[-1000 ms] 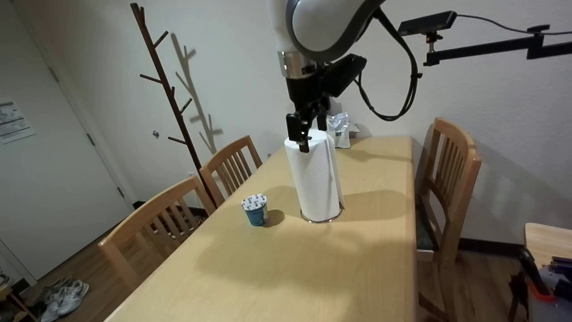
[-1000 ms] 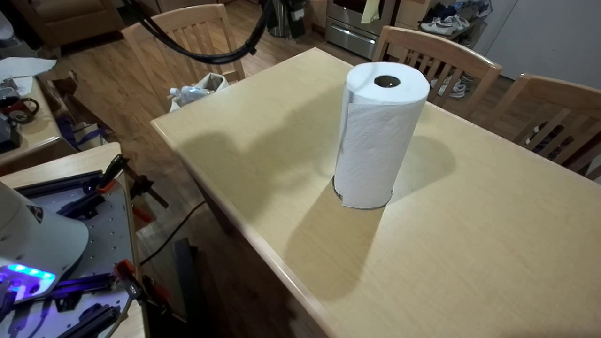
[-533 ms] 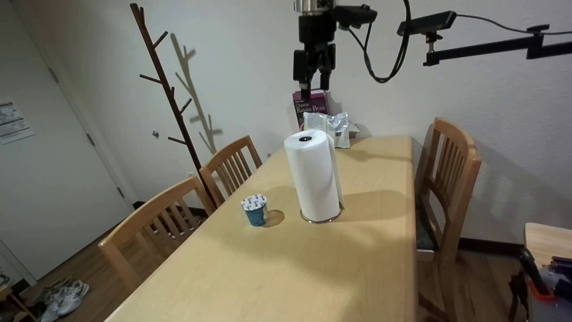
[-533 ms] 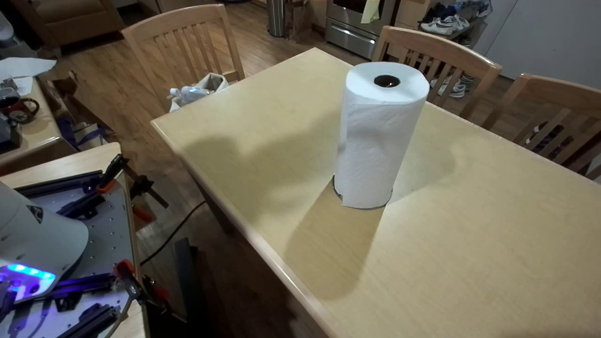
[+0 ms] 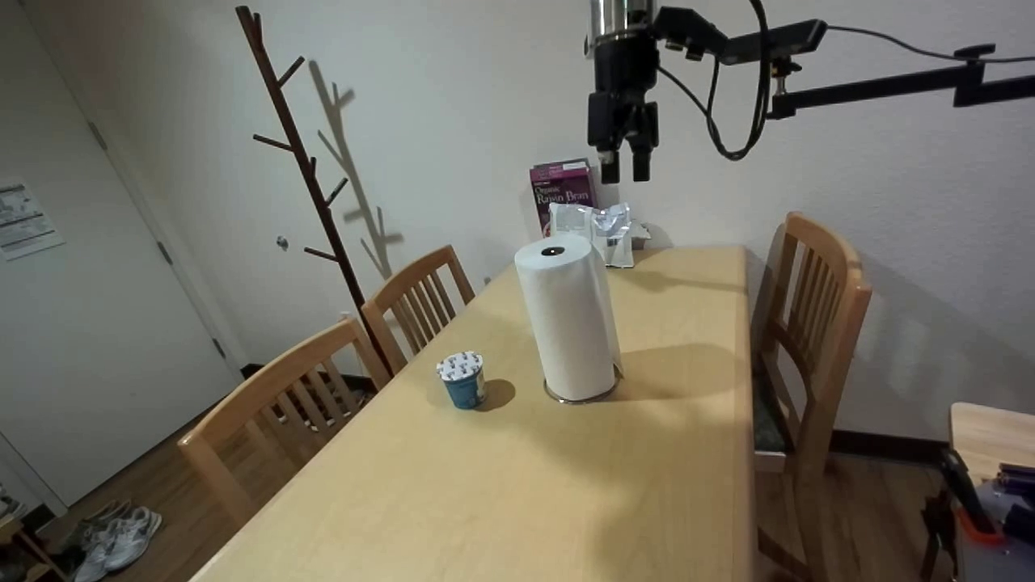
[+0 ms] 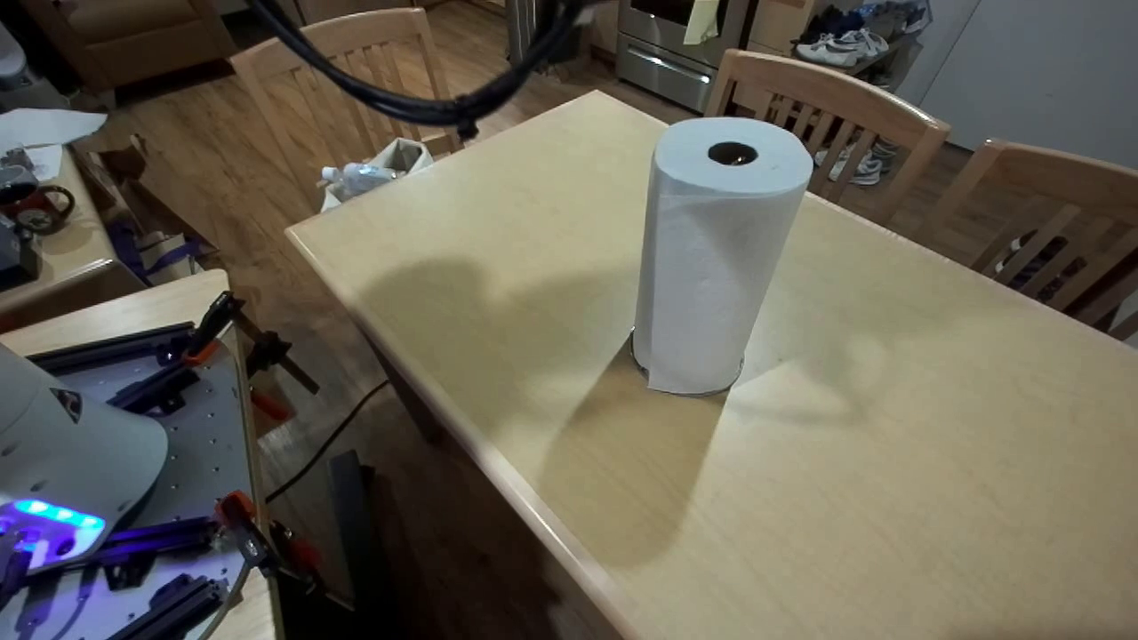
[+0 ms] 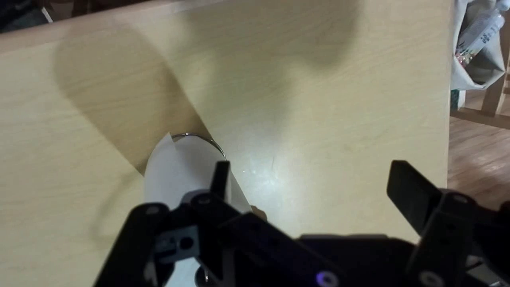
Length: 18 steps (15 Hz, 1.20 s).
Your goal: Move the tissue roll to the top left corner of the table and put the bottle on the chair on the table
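While the gripper (image 5: 626, 174) is hanging high over the table (image 5: 485, 485), its two fingers (image 7: 412, 192) are standing wide apart and holding nothing, and pale wood is showing between them in the wrist view. The tissue roll (image 5: 568, 319) is standing upright on the table, in from the edges and apart from the gripper. A shiny ring (image 5: 578, 402) is peeking out at its foot, and a loose sheet is hanging down its side. Near the roll, a small blue cup (image 5: 464, 391) is sitting toward the side where two wooden chairs (image 5: 275, 381) are standing. At the far end in that same exterior view, a purple box (image 5: 563, 184) is standing behind a silvery packet (image 5: 618, 242). Just past another edge, a clear bottle (image 6: 363, 178) is poking out of a white bag (image 7: 493, 59) by a chair (image 6: 396, 23). Close to the wall, a brown coat rack (image 5: 302, 153) is leaning in an exterior view. Blue lights (image 6: 58, 514) are glowing on the robot's white base (image 6: 80, 444).
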Tool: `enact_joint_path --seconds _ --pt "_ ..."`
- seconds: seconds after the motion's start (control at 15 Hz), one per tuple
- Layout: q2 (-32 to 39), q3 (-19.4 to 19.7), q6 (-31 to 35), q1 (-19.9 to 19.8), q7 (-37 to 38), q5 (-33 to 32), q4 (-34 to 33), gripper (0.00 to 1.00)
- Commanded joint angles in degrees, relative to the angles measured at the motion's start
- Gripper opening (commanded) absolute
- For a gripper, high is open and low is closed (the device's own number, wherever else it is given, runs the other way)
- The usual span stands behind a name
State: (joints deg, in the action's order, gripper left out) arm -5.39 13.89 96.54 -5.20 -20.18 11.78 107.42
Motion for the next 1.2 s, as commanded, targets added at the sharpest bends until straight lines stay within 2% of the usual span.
enact_joint_path --seconds 0.0,0.2,0.67,1.0,1.07,1.13 --pt "1.1 -1.6 3.4 -0.9 -3.7 -1.9 1.4 1.0" --pt "1.6 -3.0 8.6 -0.3 -7.5 -2.1 3.5 1.0" --pt "2.1 -5.1 16.2 -0.2 -14.2 -2.6 8.6 1.0" --pt "1.1 -5.6 26.9 0.1 -20.7 -3.8 13.1 1.0" --pt "0.8 -5.8 29.1 0.2 -21.3 -4.0 14.0 1.0" --pt "0.2 -6.1 28.7 0.1 -17.8 -4.8 14.3 1.0"
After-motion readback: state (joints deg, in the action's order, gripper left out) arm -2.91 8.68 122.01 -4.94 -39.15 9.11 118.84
